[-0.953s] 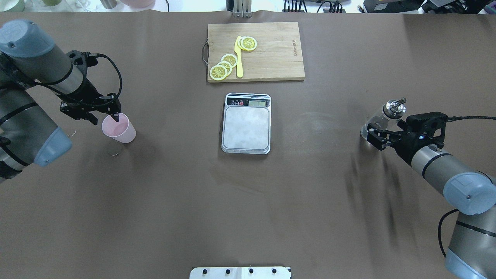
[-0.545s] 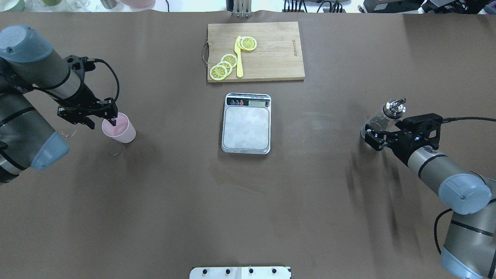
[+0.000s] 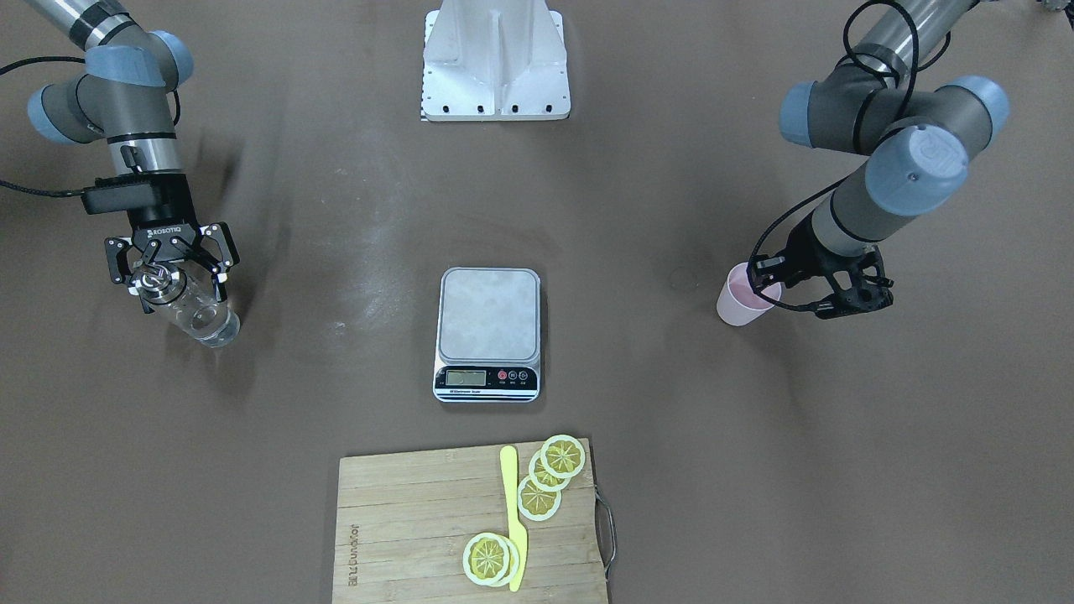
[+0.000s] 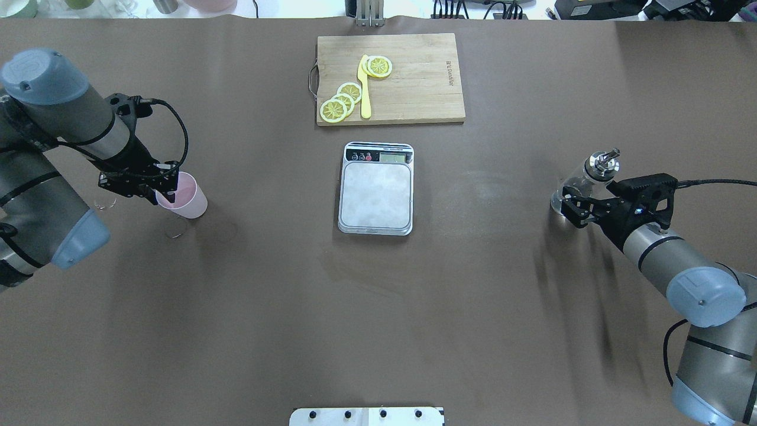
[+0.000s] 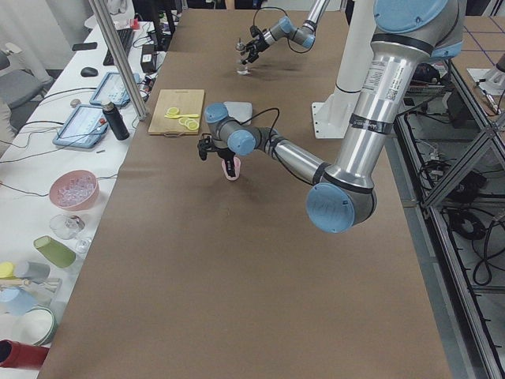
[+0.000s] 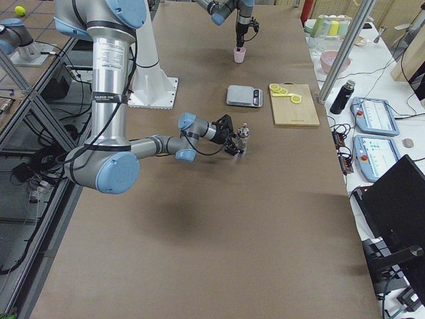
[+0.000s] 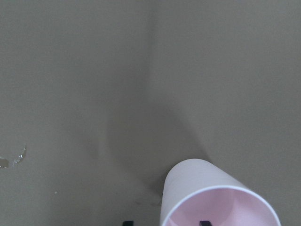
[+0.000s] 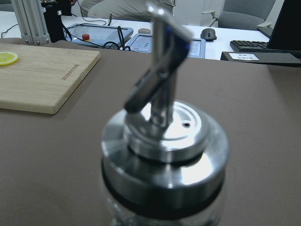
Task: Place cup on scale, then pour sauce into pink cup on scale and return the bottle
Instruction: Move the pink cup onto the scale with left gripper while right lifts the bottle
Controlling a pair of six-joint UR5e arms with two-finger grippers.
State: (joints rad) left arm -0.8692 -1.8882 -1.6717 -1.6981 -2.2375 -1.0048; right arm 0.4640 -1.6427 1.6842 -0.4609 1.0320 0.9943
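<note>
cup (image 4: 190, 205) pale pink | scale (image 4: 376, 195) grey, black-fronted | bottle (image 3: 203, 319) clear, silver-capped | table (image 4: 378, 307) brown | lemon slices (image 4: 334, 110) yellow

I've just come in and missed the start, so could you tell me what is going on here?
The left gripper straddles the rim of the pink cup, one finger inside, jaws open. The right gripper brackets the upright bottle; its grip is unclear. Both things stand on the table, far to either side of the scale, which carries nothing yet.
</note>
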